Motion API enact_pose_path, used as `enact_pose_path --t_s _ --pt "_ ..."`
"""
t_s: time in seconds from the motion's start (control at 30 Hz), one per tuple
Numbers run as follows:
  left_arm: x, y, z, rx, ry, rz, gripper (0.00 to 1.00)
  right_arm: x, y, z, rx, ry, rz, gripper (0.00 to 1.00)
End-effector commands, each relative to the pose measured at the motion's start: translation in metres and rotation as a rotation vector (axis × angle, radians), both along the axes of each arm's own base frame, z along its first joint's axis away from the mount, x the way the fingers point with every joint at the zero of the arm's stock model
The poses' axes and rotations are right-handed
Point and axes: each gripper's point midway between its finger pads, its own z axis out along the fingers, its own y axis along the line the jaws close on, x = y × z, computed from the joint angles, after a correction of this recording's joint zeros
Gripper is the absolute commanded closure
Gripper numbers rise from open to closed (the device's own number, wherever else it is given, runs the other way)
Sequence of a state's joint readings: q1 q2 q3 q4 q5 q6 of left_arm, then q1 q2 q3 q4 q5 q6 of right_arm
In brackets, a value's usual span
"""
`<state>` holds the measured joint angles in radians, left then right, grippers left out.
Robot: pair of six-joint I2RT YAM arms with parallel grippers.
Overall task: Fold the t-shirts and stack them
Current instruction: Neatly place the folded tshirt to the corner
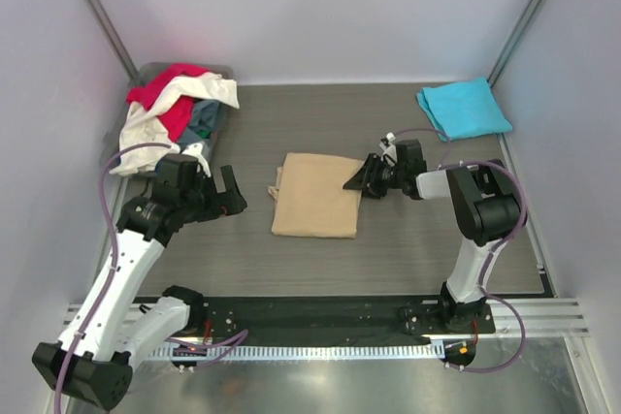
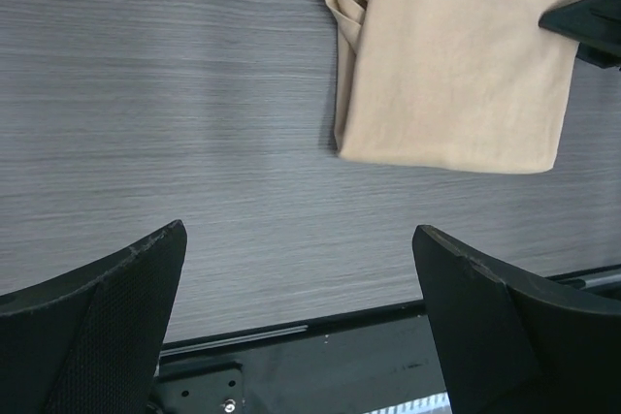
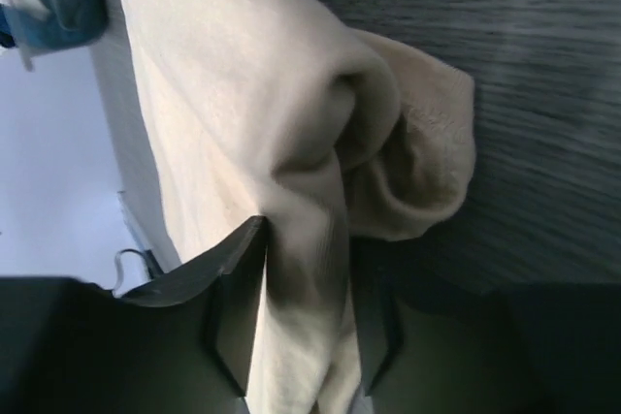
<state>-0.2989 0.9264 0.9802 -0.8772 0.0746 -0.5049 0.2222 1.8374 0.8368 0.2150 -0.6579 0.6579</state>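
Observation:
A tan t-shirt (image 1: pixel 315 196) lies folded in a rectangle at the middle of the table. It also shows in the left wrist view (image 2: pixel 456 65) and the right wrist view (image 3: pixel 243 94). My right gripper (image 1: pixel 361 179) is at its right edge, closing on a bunched fold of the tan cloth (image 3: pixel 306 239). My left gripper (image 1: pixel 221 189) is open and empty, left of the tan shirt, above bare table (image 2: pixel 296 230). A turquoise t-shirt (image 1: pixel 464 109) lies folded at the back right. Red (image 1: pixel 170 89), white (image 1: pixel 146 128) and dark blue-grey (image 1: pixel 204 118) shirts lie heaped at the back left.
The heap sits in a grey bin (image 1: pixel 147 72) in the back left corner. White walls with metal posts close in the table on three sides. A black mounting rail (image 1: pixel 310 312) runs along the near edge, also seen in the left wrist view (image 2: pixel 340 366).

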Motion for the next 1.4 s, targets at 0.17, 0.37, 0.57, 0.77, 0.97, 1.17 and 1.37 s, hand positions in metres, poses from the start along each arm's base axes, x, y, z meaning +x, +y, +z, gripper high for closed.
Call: enact_pose_path --t_s 0.17,0.37,0.57,0.77,0.97,1.17,1.37 --pt "0.002 0.015 0.008 0.034 -0.138 0.041 0.00 0.007 0.009 -0.016 0.011 -0.062 0.007 0.84" --pt "0.003 0.016 0.009 0.031 -0.167 0.038 0.00 0.058 -0.052 0.034 -0.422 -0.180 -0.010 0.99" --pt "0.001 0.010 0.012 0.009 -0.178 0.006 0.00 0.107 -0.127 0.097 -0.705 -0.329 -0.105 0.99" --pt "0.000 0.008 0.014 -0.002 -0.192 -0.001 0.00 0.157 -0.200 0.145 -0.918 -0.418 -0.223 0.99" --pt "0.001 0.006 0.011 -0.007 -0.185 -0.008 0.00 0.187 -0.241 0.185 -1.137 -0.537 -0.188 0.99" --pt "0.002 0.006 0.007 -0.004 -0.166 -0.010 0.00 0.207 -0.280 0.219 -1.233 -0.612 -0.200 0.99" --pt "0.003 0.005 0.003 0.000 -0.149 -0.012 0.00 0.230 -0.289 0.239 -1.269 -0.684 -0.186 0.99"
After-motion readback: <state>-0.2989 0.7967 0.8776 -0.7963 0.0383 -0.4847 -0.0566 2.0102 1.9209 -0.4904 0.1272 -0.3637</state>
